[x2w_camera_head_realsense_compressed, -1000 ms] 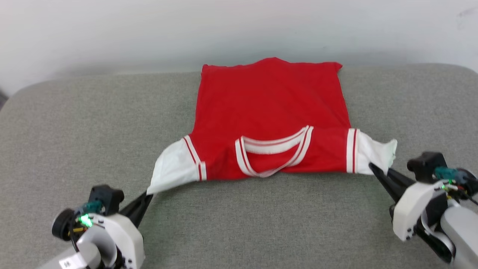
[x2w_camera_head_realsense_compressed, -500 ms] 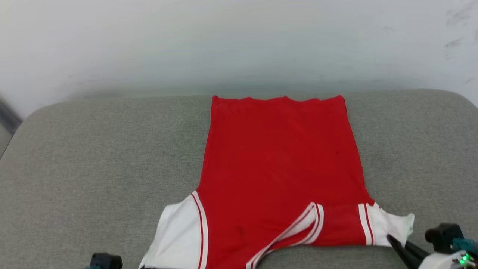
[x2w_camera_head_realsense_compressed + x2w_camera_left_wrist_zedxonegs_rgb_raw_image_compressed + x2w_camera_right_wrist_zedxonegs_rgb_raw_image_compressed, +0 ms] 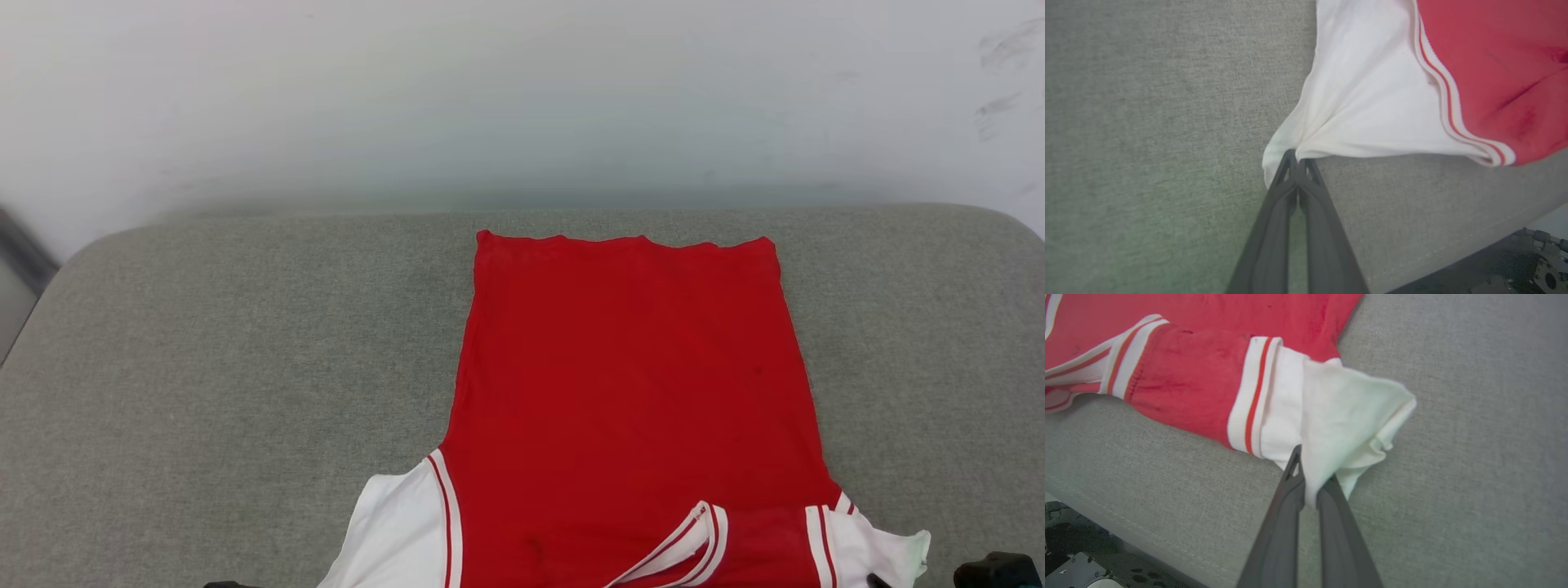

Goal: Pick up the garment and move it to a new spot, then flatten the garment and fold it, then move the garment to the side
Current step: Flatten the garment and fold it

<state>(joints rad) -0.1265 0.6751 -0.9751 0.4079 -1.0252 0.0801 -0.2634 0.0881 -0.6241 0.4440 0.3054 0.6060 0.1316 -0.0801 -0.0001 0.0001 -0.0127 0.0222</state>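
The garment (image 3: 637, 384), red with white short sleeves and striped trim, lies plain side up on the grey cushion (image 3: 229, 351), its hem toward the wall and its collar at the near edge. My left gripper (image 3: 1298, 157) is shut on the corner of one white sleeve (image 3: 1367, 102), which puckers at the fingertips. My right gripper (image 3: 1310, 469) is shut on the other white sleeve (image 3: 1347, 420), with cloth pinched between its dark fingers. In the head view, a dark part of the right wrist (image 3: 1000, 569) peeks in at the lower right corner.
A pale wall (image 3: 522, 98) rises right behind the cushion. The cushion's front seam (image 3: 1453, 245) runs close below the held sleeves, with the robot's dark base (image 3: 1073, 555) beyond it. Bare grey fabric stretches left (image 3: 163, 408) and right (image 3: 939, 343) of the garment.
The head view has tilted upward, so the garment sits lower in the picture and the grippers have slid out at the bottom. The garment now lies stretched longer toward the near edge.
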